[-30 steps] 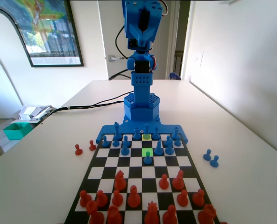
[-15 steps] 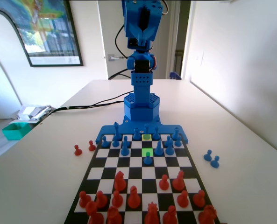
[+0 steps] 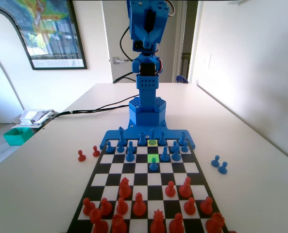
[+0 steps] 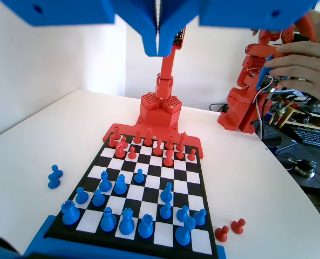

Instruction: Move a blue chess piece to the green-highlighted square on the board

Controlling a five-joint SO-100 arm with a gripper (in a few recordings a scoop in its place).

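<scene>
I have the gripper raised high above the board, its jaws pressed together and holding nothing. The piece stands in the far row, on the yellow square; the green square lies nearer, empty. I judge I'm pre-approach: next, open, descend, grasp.

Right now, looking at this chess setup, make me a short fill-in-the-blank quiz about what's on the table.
1. The gripper hangs high above the board with its jaws ____.
2. On the table beside the board lie two blue pawns and ____ red pawns.
3. The green-highlighted square has ____ piece standing on it.
4. The pieces nearest the blue arm's base are ____.

Answers: shut; two; no; blue
</scene>
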